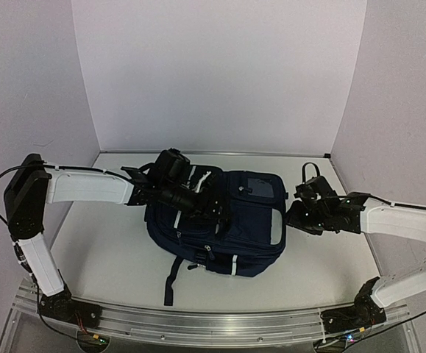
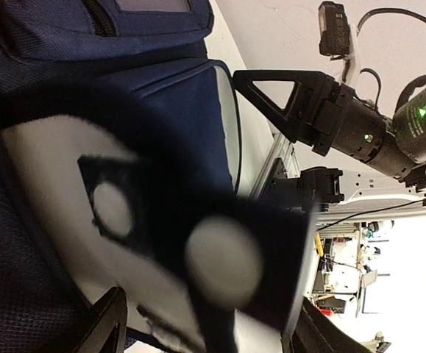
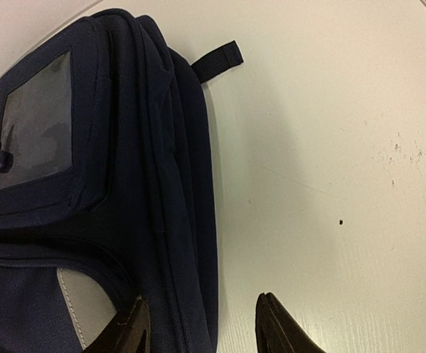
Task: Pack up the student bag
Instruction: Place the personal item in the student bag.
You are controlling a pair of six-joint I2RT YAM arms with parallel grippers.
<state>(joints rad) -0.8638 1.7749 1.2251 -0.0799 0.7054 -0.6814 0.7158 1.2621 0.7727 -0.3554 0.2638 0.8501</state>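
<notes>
The student bag (image 1: 249, 220), navy with grey patches, lies flat in the middle of the table. My left gripper (image 1: 214, 209) hovers over its left half. In the left wrist view a blurred black flat object with white round spots (image 2: 220, 257) fills the space between the wide-set fingers (image 2: 109, 323), over the bag (image 2: 161, 95). Whether the fingers touch it is unclear. My right gripper (image 1: 295, 215) sits at the bag's right side. It is open (image 3: 201, 331), one finger over the bag's edge (image 3: 176, 243) and the other over bare table.
The white table (image 1: 109, 250) is walled at the back and both sides. A dark strap (image 1: 171, 283) trails from the bag toward the front rail (image 1: 198, 323). A clear window pocket (image 3: 36, 125) and a small loop tab (image 3: 220, 59) show on the bag.
</notes>
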